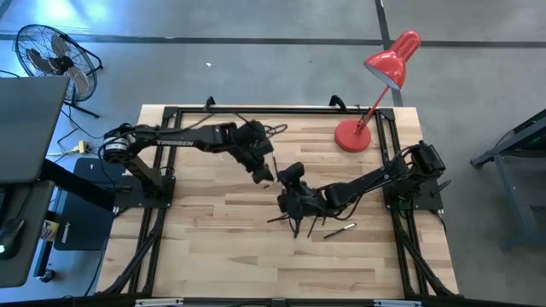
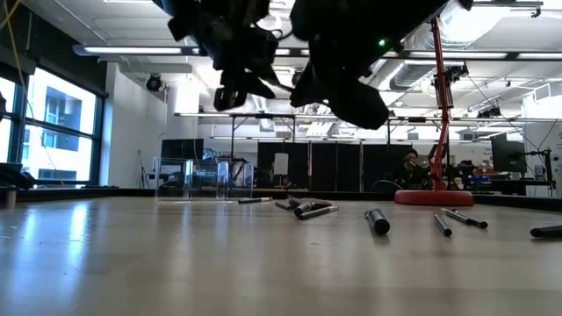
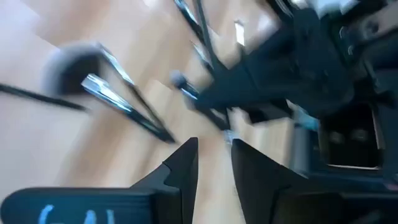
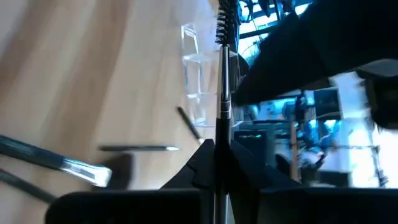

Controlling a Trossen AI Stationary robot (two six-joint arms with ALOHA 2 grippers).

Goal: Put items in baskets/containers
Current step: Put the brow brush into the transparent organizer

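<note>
Two dark grippers of mine are hanging close together above the middle of the pale wooden plank table (image 1: 213,256), both raised off its surface in the low view.

My right gripper (image 4: 216,146) is pinching a slim dark makeup brush with a silver metal ferrule and a bristly spiral tip (image 4: 221,74). The jaws are pressing tight on its handle, and the shaft is standing straight out past my fingertips. Beyond that tip the small clear transparent plastic holder (image 4: 195,81) is sitting on the wood, glassy and nearly colourless, with straight walls. In the low view it is standing on the far part of the table (image 2: 204,180).

My left gripper (image 3: 214,146) is hovering just beside the right one. Its two smooth black wedge-shaped fingers (image 3: 183,160) are standing apart with a narrow gap, and nothing is lying between them.

Several other thin dark pencil-like brushes (image 1: 339,228) are lying loose and flat on the boards, under and just beside my right gripper, one of them right beside the holder. One of them is showing a shiny ferrule and a soft dark fluffy head (image 4: 84,169).

At the far right corner the glossy red metal desk lamp (image 1: 353,136) is standing on its round base.
</note>
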